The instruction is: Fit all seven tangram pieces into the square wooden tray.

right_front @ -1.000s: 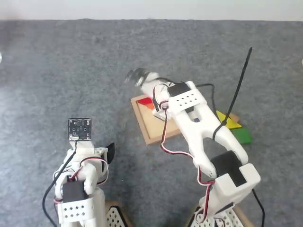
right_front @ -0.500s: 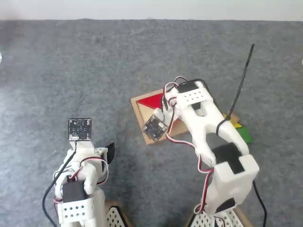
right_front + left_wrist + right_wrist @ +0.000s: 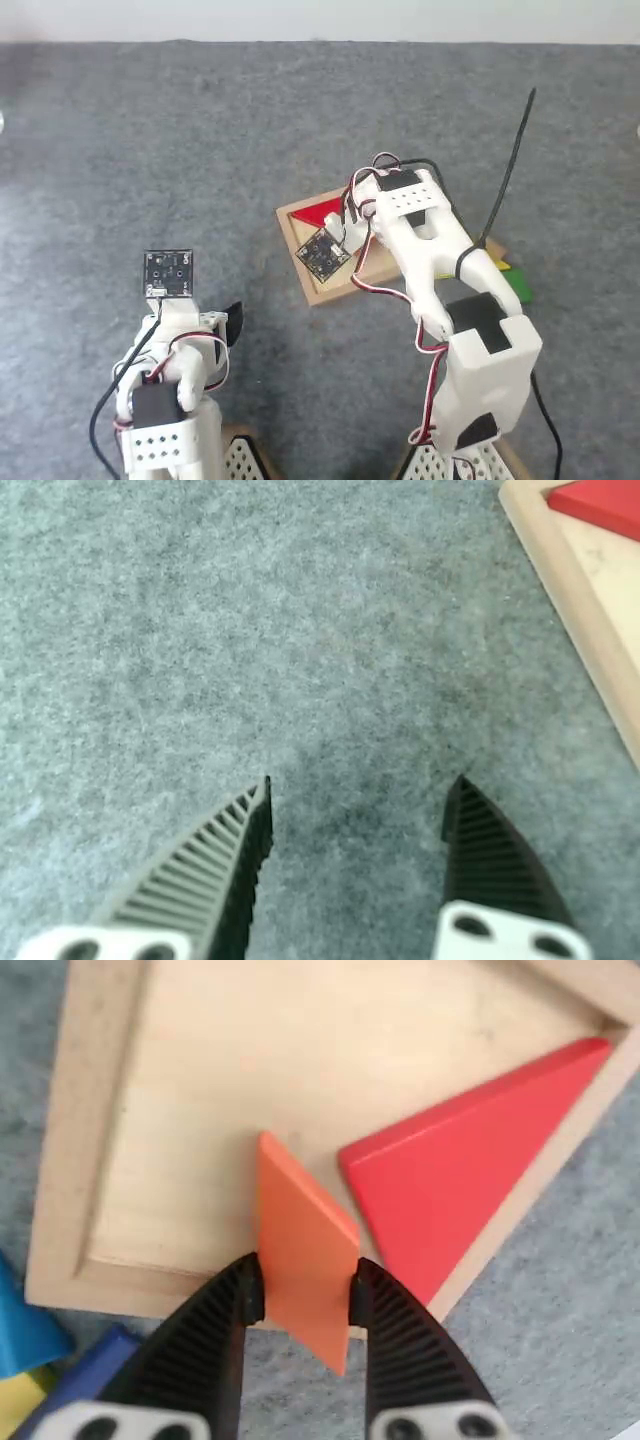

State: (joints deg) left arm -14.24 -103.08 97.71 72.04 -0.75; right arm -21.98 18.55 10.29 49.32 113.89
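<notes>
My right gripper pinches the orange piece, which stands up between my two fingers over the wooden tray, just beside the red triangle lying inside and maybe touching the floor, while my left gripper hangs with fingers spread apart over the grey mat.

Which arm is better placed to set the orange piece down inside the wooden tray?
Right. Its pincer grips the orange piece at the rim of the tray, beside the red triangle. The left pincer hangs open above carpet, apart from the tray.
</notes>
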